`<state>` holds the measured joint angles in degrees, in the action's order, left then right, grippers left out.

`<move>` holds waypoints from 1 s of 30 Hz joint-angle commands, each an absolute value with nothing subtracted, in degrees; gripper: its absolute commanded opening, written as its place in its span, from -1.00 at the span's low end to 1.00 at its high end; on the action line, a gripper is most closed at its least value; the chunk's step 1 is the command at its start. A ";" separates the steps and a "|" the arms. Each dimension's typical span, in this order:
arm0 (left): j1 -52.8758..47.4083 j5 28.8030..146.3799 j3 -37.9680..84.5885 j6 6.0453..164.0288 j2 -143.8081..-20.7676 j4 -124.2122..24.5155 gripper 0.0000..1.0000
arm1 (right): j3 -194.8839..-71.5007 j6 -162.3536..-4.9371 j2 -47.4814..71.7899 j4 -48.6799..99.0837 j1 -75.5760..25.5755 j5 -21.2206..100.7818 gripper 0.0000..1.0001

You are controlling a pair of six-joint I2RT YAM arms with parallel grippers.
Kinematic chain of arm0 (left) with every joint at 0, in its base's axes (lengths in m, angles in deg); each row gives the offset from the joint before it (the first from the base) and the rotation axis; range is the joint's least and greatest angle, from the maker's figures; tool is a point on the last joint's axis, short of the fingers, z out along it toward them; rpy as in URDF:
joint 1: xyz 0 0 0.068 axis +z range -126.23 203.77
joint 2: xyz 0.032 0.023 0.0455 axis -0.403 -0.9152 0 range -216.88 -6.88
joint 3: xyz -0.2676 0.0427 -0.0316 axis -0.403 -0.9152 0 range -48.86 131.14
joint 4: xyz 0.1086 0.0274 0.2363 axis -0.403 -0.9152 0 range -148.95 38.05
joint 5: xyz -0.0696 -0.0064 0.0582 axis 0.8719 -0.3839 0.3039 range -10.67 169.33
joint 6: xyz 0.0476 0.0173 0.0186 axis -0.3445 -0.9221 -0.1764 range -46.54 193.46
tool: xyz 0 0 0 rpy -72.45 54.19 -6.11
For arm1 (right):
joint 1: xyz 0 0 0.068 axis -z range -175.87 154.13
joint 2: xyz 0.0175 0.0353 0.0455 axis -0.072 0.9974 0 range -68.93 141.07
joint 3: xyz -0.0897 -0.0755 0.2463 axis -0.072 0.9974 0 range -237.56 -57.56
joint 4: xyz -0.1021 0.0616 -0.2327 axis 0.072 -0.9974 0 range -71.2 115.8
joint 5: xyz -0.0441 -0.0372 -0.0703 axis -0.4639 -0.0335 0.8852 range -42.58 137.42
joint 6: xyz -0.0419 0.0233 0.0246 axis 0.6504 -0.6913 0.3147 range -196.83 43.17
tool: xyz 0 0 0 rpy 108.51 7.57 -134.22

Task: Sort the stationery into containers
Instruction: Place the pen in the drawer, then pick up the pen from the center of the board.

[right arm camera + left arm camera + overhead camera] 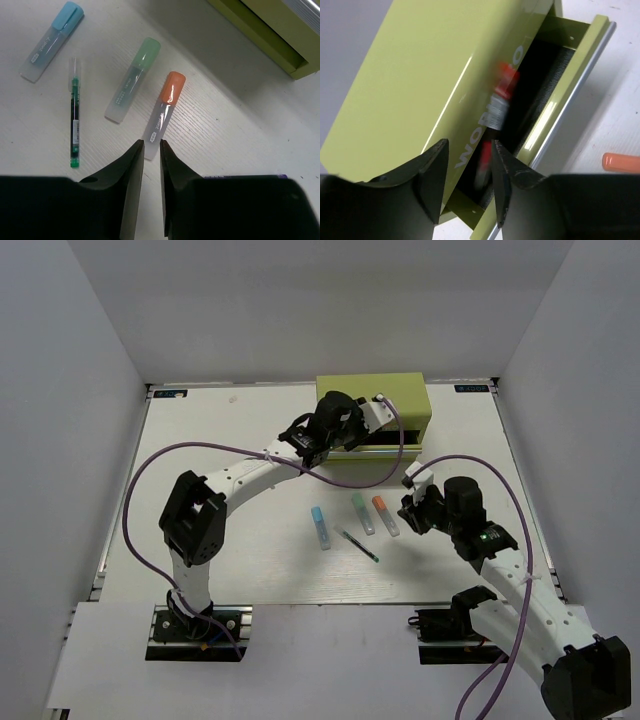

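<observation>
- Right pincer (151, 145): barely parted, empty, near orange marker (164, 112) on table (225, 140); too narrow, may shove it into green marker (132, 80).
- Left pincer (468, 150): apart above open drawer (580, 70), blurred red pen (496, 107) at its mouth; might bounce off rim.

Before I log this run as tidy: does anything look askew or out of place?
Nothing spilled or damaged. One oddity: the red pen is a tilted blur over the open drawer, just beyond the left gripper's parted jaws; whether it lies inside is unclear.
</observation>
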<state>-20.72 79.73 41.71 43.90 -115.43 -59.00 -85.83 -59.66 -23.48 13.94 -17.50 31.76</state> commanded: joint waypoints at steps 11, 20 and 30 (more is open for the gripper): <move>-22.73 77.13 43.24 48.39 -109.82 -58.10 0.29 | -86.39 -50.91 -22.70 11.83 -17.41 21.16 -0.13; -22.20 73.45 25.52 82.31 -89.96 -66.01 0.58 | -87.97 -42.29 -12.33 9.27 -23.02 13.49 -0.07; -22.20 65.54 -1.64 104.30 -66.84 -70.40 0.99 | -93.32 -51.60 2.86 15.86 -31.99 23.33 0.09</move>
<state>-22.36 69.24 1.49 95.08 -70.54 -67.07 -90.16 -47.66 0.57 11.86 -30.37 20.26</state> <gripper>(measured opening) 0.991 0.538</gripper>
